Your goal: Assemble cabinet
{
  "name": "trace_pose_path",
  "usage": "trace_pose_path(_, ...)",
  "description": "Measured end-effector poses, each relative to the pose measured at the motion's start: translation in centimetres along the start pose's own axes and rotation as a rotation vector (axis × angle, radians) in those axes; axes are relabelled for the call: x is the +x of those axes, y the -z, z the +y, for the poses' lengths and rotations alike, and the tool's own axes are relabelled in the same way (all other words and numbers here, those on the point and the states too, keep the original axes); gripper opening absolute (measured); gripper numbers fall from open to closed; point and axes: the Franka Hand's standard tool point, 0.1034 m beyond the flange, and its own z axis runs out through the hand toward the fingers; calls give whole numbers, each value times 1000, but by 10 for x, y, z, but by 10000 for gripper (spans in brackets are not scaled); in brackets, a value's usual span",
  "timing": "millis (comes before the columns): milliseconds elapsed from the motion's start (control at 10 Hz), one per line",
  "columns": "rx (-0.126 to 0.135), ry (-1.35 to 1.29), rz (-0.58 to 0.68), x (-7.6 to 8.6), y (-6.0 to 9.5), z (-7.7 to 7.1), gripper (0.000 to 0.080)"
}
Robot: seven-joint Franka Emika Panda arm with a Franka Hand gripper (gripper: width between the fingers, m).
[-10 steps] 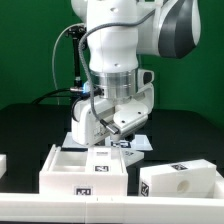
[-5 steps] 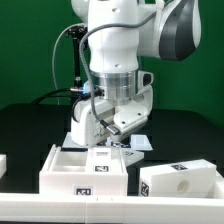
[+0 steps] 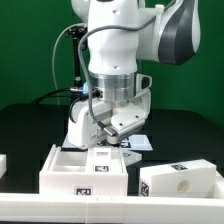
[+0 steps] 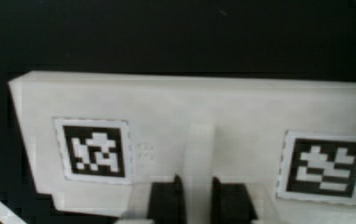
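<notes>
White plastic rib of the flat tagged piece behind the open cabinet box (image 4: 175,100) is clenched in the nearly closed claw (image 4: 193,186), the box lying on the black bench (image 3: 25,130) at six o'clock below the arm (image 3: 120,40) in the exterior view, another cabinet block (image 3: 185,180) at four o'clock.

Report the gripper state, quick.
Gripper: jaws closed, apparently pinching the white matte plastic cabinet piece between its two black-and-white marker tags.

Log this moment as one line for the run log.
phase: grasp | fingers: closed on tagged cabinet piece | arm: low over table
</notes>
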Motion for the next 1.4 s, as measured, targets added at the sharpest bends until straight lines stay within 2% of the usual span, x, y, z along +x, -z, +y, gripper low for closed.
trace_pose_path(300, -1, 28, -15, 0, 6, 3, 63)
trace_pose_path(600, -16, 75, -82, 6, 31, 21, 63)
trace_pose_path(800, -26, 77, -115, 9, 42, 30, 63)
trace_pose_path(1100, -23, 136, -105, 10, 39, 30, 64)
trace_pose_path(1400, -16, 391, -108, 13, 38, 31, 64)
